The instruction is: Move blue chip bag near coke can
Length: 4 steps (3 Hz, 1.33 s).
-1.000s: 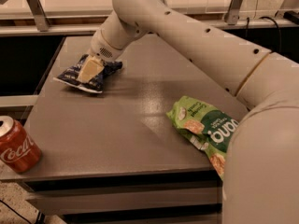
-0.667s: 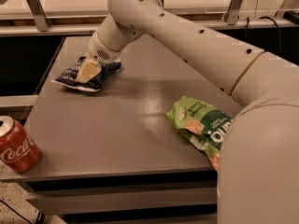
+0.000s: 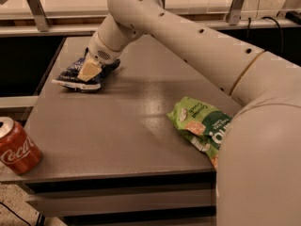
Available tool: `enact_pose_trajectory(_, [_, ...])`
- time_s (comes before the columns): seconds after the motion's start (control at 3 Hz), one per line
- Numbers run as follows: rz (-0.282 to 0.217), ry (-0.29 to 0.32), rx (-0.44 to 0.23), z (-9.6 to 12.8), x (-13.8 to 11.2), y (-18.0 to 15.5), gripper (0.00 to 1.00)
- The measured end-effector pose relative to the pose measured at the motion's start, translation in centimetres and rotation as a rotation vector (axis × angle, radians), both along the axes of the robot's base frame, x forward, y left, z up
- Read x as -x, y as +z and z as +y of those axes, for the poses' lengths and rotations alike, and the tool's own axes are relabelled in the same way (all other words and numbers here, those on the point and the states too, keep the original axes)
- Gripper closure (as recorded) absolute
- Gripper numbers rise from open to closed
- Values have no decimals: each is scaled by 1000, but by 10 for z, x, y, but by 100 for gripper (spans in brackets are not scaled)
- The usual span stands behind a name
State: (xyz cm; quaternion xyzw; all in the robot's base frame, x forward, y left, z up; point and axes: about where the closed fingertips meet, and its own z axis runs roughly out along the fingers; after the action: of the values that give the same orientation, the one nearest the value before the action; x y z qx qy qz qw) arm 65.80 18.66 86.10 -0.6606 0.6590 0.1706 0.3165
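The robot's big cream-coloured arm point(image 3: 188, 36) fills the right side of the scene. It rises from the near right corner and stretches across to the far left. Beneath it is the grey counter point(image 3: 127, 121), with a dull sheen down its middle. A green snack bag with cracker pictures point(image 3: 200, 124) lies flat at the right of the counter, partly hidden by the arm's bulk at the near edge.

The blue chip bag point(image 3: 70, 74) sits at the far left of the counter, with its white bottom edge facing the near side. The coke can point(image 3: 16, 147) stands upright at the near left corner, right by the counter's edge. It is well apart from the blue bag, with bare grey surface between them.

The hand point(image 3: 89, 72) is down on the blue chip bag, its tan pad lying over the bag's top. From here I cannot tell how far open the hand is, or whether it actually has hold of the bag.
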Motion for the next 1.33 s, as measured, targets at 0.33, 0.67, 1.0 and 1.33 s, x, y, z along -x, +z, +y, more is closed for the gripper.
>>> enact_pose_trajectory(0.33, [24,47,-91,-8,-6,9,100])
enact_pose_trajectory(0.67, [61,183,-226,-33,-11,23,100])
enact_pose_trajectory(1.0, [5,321,-298,-60,-4,58,100])
enact_pose_trajectory(1.33, [-62,468,-245,-68,20,83,100])
